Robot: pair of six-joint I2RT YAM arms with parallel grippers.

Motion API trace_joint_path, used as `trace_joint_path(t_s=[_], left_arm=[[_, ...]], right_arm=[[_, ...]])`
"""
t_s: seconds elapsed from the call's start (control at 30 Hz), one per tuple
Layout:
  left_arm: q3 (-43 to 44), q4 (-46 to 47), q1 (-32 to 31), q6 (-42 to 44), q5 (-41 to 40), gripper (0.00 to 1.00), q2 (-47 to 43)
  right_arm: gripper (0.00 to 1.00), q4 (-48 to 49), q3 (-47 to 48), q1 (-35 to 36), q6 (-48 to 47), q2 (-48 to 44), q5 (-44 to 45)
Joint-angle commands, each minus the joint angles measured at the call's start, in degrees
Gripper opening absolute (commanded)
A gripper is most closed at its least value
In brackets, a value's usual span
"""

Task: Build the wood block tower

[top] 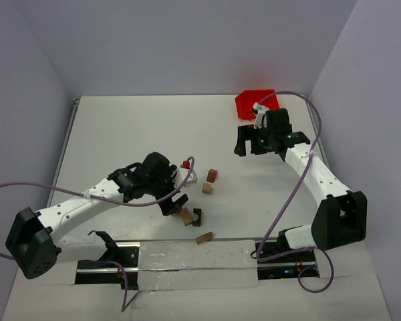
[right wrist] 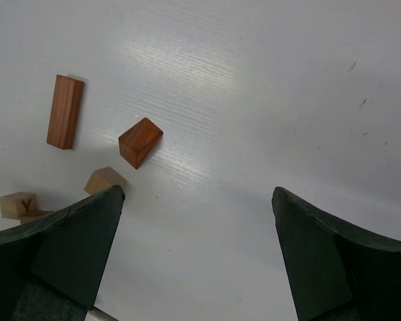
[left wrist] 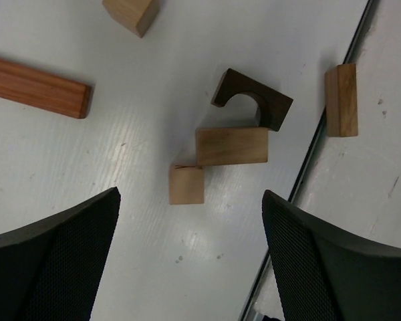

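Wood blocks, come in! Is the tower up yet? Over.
Left claw open, empty, above small tan and brown wooden blocks. Right claw open, empty. Blocks lie scattered, none stacked. Nothing in the way.

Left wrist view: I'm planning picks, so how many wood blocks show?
6: tan cube top edge, red bar left, dark arch centre, tan slab below it, small cube lower-left, short bar far right. Others may lie outside this view.
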Motion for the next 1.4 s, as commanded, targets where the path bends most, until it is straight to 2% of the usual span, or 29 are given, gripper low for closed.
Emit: trace_joint_path(t_s=[0.0, 0.27, 0.47, 0.9, 1.1, 1.37], left_arm=[[3.5, -0.8, -5.0, -6.4, -5.4, 0.94, 2.4], [6.9, -3.1, -10.6, -11.4, -7.3, 0.99, 10.6], [8.3, -2.6, -11.3, -13.9, -8.6, 0.99, 14.8], [5.5, 0.5, -15.7, -11.1, -12.4, 0.99, 19.1], [5.1, 2.0, -15.7, -10.8, -14.1, 0.95, 20.6], [5.5, 2.7, -15.7, -11.0, -15.5, 0.85, 22.2]], right_arm=[[1.0, 0.4, -0.9, -0.7, 0.2, -2.3, 0.7], [1.0, 0.6, -1.2, -1.2, 0.5, -1.9, 0.7], [1.0, 0.8, -1.6, -1.3, 0.3, -1.6, 0.1], [1.0, 0.1, -0.2, -1.5, 0.8, 0.6, -1.3], [1.0, 0.2, -0.1, -1.5, 0.6, 0.4, 0.0], [1.0, 0.2, -0.3, -1.7, 0.8, 0.4, -0.1]])
